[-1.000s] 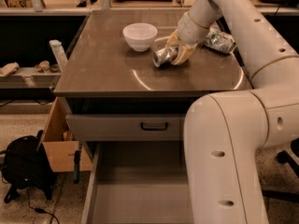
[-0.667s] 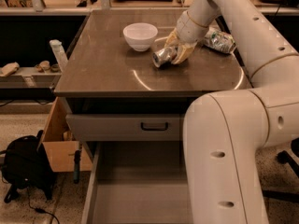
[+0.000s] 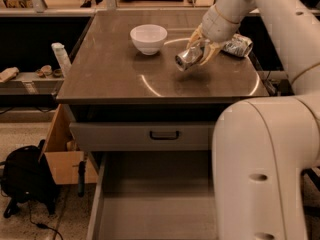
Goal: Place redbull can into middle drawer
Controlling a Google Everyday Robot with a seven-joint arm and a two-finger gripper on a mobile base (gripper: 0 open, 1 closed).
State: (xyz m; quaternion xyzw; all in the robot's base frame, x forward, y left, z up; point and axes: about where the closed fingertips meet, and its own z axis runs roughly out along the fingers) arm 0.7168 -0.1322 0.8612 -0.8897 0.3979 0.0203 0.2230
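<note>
Redbull can (image 3: 184, 60), the slim silvery metal one, is in our gripper (image 3: 196, 54). The gripper's two yellowish fingers (image 3: 214, 50) are squeezed onto its sides, so we are pinching it. The gripper is over the right half of the brown tabletop (image 3: 115, 69), toward the back. We think the Redbull can is up in the air and not touching the tabletop, because a dark shadow lies under it. It is tipped over, almost lying down. Its long way runs from the gripper out to the front and left, and its round end looks at us.

Just to the right of the gripper, a fatter greenish-silver can (image 3: 238, 45) lies on its side on the tabletop. It is apart from ours. To the left sits a round white bowl (image 3: 148, 37), a little way off.

Now the big thing. The middle drawer (image 3: 150, 209), wide and grey with a flat floor, is pulled open. It lies well below the gripper and out toward the front, past the tabletop's front edge. Between them is a shut grey drawer front (image 3: 115, 136) with a small black handle (image 3: 164, 134). So we think our one arm must carry the Redbull can forward over the edge first, and then down. It should not bump the edge or the drawer front. Our big white arm (image 3: 265, 174) hides the right part of the middle drawer, so we cannot see all of its floor.
</note>
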